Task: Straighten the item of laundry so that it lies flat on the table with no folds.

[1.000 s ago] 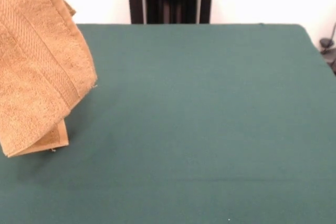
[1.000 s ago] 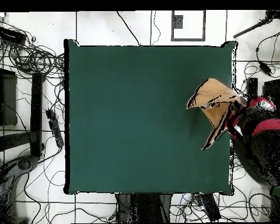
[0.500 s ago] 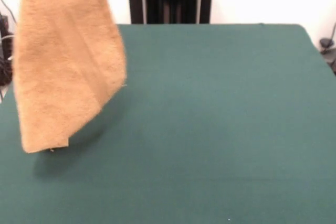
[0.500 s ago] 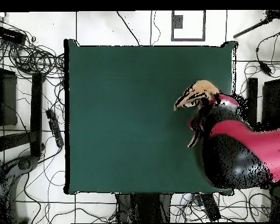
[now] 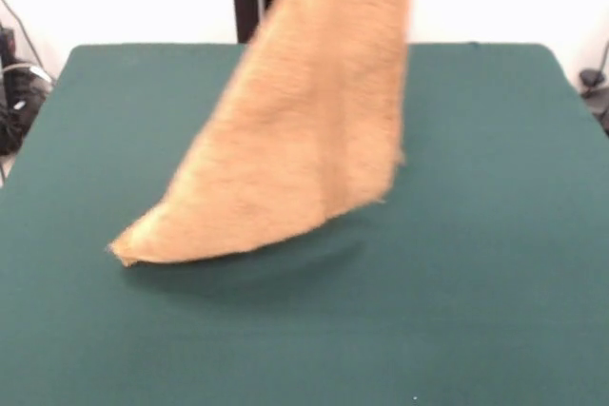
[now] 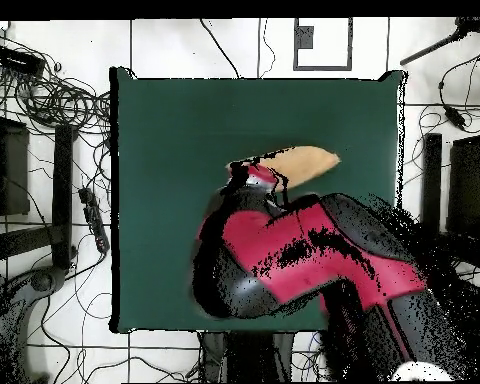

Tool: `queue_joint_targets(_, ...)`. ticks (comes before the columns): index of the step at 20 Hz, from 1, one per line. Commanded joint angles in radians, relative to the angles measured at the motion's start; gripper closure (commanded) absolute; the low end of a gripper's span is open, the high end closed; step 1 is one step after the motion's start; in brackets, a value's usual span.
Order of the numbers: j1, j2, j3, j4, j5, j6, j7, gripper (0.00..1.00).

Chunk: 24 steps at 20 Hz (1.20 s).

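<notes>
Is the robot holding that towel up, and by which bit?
Yes, apparently: the towel hangs from its top end, out of frame; a low corner trails at the table. The grip itself is hidden.

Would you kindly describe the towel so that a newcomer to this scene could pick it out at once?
Start with the large dark green table. Over its middle hangs an orange-tan terry towel, held up from above the front view's top edge, its lowest corner at or just above the felt. It is the only cloth and the only light-coloured thing there.
</notes>
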Motion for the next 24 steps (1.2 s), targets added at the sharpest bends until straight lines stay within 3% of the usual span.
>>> queue_joint_targets(1,0.261,0.083,-0.323,0.099,-0.135,-0.016,0.651,1.0)
queue_joint_targets(4,0.372,0.143,-0.423,0.059,-0.165,0.026,0.766,1.0)
queue_joint_targets(14,0.538,0.255,-0.621,0.042,-0.2,-0.054,0.958,1.0)
queue_joint_targets(20,0.649,0.36,-0.745,0.001,-0.232,-0.175,1.079,1.0)
queue_joint_targets(24,0.746,0.407,-0.858,-0.036,-0.231,-0.33,1.136,1.0)
